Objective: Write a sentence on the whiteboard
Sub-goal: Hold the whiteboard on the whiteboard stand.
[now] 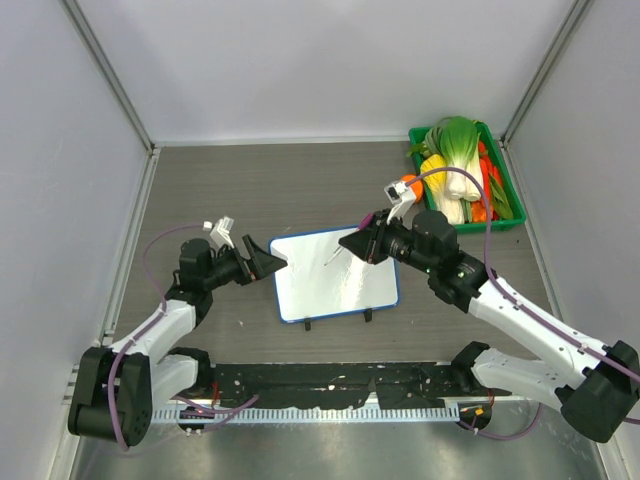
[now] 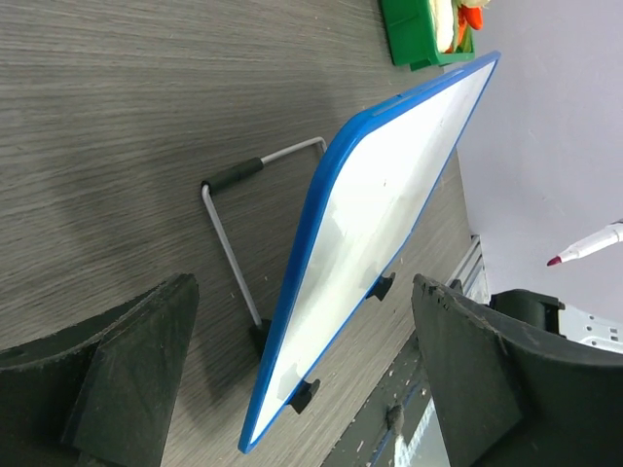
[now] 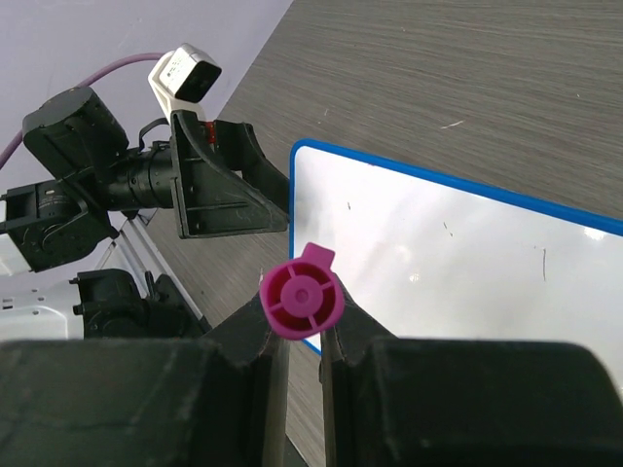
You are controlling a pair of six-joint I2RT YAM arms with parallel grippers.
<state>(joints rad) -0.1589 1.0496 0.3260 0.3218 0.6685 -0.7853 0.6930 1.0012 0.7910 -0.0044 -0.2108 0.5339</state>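
The whiteboard (image 1: pixel 335 285) stands propped mid-table on two black feet, and its white face bears only a few faint specks. No pink sentence shows on it. My left gripper (image 1: pixel 272 262) is open at the board's left edge. In the left wrist view the blue-framed board (image 2: pixel 389 195) lies between the spread fingers of this gripper (image 2: pixel 304 292), and nothing is gripped. My right gripper (image 1: pixel 352 242) is shut on a marker (image 1: pixel 335 254) with a pink end (image 3: pixel 302 302). Its tip hovers over the board's upper middle (image 3: pixel 467 253) and also shows in the left wrist view (image 2: pixel 584 249).
A green basket (image 1: pixel 505 215) of vegetables sits at the back right. The board's wire stand (image 2: pixel 229 243) rests on the table behind it. Grey walls enclose the table on three sides. A black rail (image 1: pixel 330 380) runs along the near edge.
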